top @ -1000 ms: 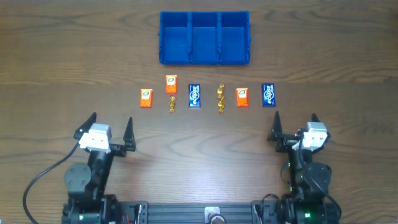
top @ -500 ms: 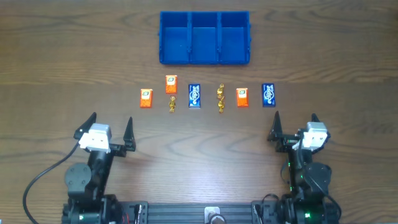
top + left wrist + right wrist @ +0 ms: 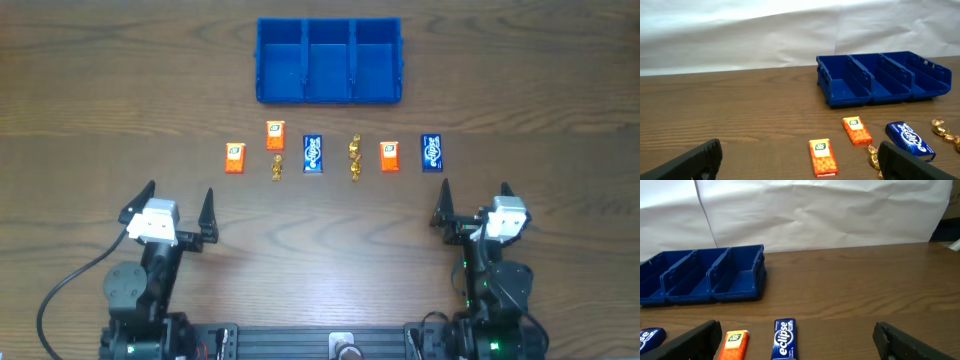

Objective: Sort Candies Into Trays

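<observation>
Tabletop [image 3: 100,80]: brown wood grain is noted. Blue tray [image 3: 330,97]: three compartments, placed at the far side, well apart from both sets of jaws. Its floors are partly hidden by its walls in the wrist views.

Left jaws and right jaws are spread wide, nothing is held, and both are kept near the arm bases.

Candies are laid in a loose row between tray and jaws:
- Two blue packs [image 3: 314,154] [image 3: 432,152], one cut off at the right wrist view's edge.
- Three orange boxes [image 3: 234,158] [image 3: 275,135] [image 3: 389,156].
- Three gold-wrapped sweets [image 3: 277,168] [image 3: 354,148] [image 3: 355,170], too small for detail to be made out.
</observation>
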`<state>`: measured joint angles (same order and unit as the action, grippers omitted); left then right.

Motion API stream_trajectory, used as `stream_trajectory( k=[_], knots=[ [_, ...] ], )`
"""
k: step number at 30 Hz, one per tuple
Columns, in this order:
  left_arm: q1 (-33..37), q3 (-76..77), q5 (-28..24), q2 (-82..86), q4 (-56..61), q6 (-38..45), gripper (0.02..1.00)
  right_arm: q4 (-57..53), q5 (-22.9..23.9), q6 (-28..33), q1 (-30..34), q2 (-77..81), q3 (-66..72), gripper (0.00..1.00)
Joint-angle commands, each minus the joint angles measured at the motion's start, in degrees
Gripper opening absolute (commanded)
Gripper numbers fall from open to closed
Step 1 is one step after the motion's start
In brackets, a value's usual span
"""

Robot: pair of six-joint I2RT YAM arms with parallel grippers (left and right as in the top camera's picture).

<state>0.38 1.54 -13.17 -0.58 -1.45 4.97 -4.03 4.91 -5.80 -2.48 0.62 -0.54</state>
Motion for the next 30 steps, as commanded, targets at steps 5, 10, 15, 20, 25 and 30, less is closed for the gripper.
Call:
stream_trajectory(
  k=[5, 10, 15, 20, 25, 30],
  knots=[
    [0.3, -1.3, -0.3, 0.3, -1.7, 0.8, 0.998, -0.4, -0.1, 0.3, 0.3, -0.4, 0.1, 1.000],
    [0.3, -1.3, -0.5, 0.3, -1.7, -0.5, 0.998, -0.4, -0.1, 0.3, 0.3, -0.4, 0.1, 1.000],
    [0.3, 10.3, -0.4, -14.6, -0.5, -10.4, 0.998, -0.4, -0.1, 0.3, 0.3, -0.4, 0.1, 1.000],
    [0.0, 34.1, -0.4, -39.9, -11.3, -11.4, 1.000, -0.4, -0.1, 0.3, 0.3, -0.4, 0.1, 1.000],
    [-3.0, 54.7, -0.4, -64.5, -25.9, -12.0, 0.998, -0.4, -0.1, 0.3, 0.3, -0.4, 0.1, 0.998],
    [-7.9, 69.5, 2.1, -85.7, -41.5, -13.3, 0.998, -0.4, -0.1, 0.3, 0.3, -0.4, 0.1, 1.000]
  ],
)
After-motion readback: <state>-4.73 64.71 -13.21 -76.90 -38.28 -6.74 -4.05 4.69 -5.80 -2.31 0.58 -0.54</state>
